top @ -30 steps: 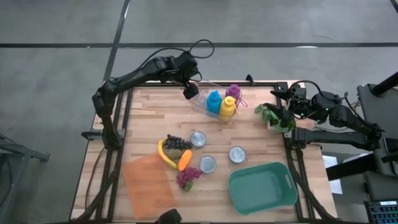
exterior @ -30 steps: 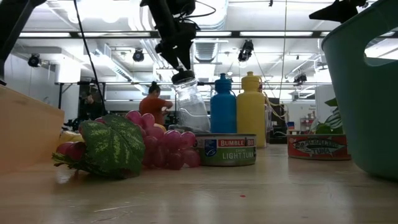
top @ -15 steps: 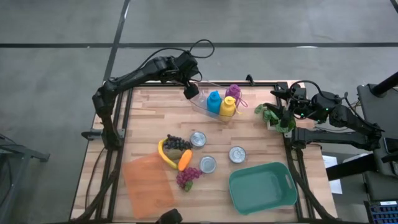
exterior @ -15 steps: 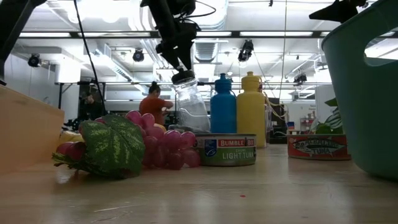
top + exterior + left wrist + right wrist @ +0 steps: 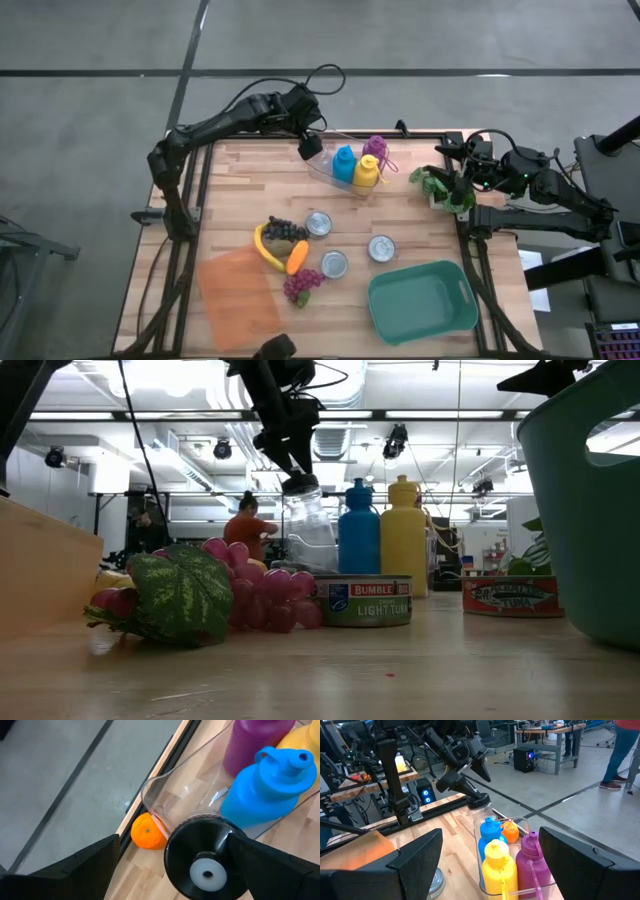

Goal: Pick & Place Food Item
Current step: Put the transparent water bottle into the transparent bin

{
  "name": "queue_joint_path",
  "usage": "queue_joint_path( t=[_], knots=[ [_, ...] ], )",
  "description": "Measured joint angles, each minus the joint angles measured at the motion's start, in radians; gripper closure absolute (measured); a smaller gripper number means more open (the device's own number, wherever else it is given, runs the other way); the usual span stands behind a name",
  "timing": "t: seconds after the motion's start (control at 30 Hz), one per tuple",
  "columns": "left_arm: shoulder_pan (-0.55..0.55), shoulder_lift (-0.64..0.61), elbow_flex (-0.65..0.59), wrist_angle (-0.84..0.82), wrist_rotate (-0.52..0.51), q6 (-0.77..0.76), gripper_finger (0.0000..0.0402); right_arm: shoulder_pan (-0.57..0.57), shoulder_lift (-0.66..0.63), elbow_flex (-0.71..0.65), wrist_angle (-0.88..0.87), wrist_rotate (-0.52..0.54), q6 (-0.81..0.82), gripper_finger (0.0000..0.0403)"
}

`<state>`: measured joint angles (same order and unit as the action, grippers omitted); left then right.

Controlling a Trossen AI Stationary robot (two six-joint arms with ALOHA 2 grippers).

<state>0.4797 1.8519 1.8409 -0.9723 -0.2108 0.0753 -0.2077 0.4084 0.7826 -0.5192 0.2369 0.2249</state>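
A clear tray [image 5: 322, 166] at the table's far edge holds a blue bottle [image 5: 265, 790], a yellow one [image 5: 365, 176], a purple one [image 5: 376, 148] and a clear bottle [image 5: 308, 535] with a black cap [image 5: 205, 865], with an orange just outside the tray's corner. My left gripper [image 5: 309, 147] hovers open right above that cap, one finger on each side. My right gripper [image 5: 462, 182] waits open at the table's right edge, beside a green leafy vegetable [image 5: 440, 187] that lies on the wood. My left gripper comes at the black cap [image 5: 227, 837] from above, pointing down. One finger [image 5: 270, 865] overlaps the cap's edge in the left wrist view, and the other stands well clear. Whether that finger touches the cap, I cannot tell.
Mid-table lie a banana with dark grapes [image 5: 278, 232], a carrot [image 5: 297, 257], purple grapes [image 5: 303, 285] and three tins [image 5: 319, 224]. An orange board [image 5: 237, 297] sits at the near left, a teal bin [image 5: 421, 300] at the near right. People stand in the room beyond.
The clear bottle under my left gripper has tipped slightly but still leans. Its cap has shifted a little sideways while its base has stayed in the tray. My left gripper has shifted slightly with the cap.
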Motion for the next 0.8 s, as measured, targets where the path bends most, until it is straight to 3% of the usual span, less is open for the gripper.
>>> queue_joint_path(
  t=[0.8],
  knots=[
    [0.000,0.000,-0.094,0.219,0.000,0.003,0.0019,0.000,0.000,0.000,0.000,0.000,0.000,0.0074]
  ],
)
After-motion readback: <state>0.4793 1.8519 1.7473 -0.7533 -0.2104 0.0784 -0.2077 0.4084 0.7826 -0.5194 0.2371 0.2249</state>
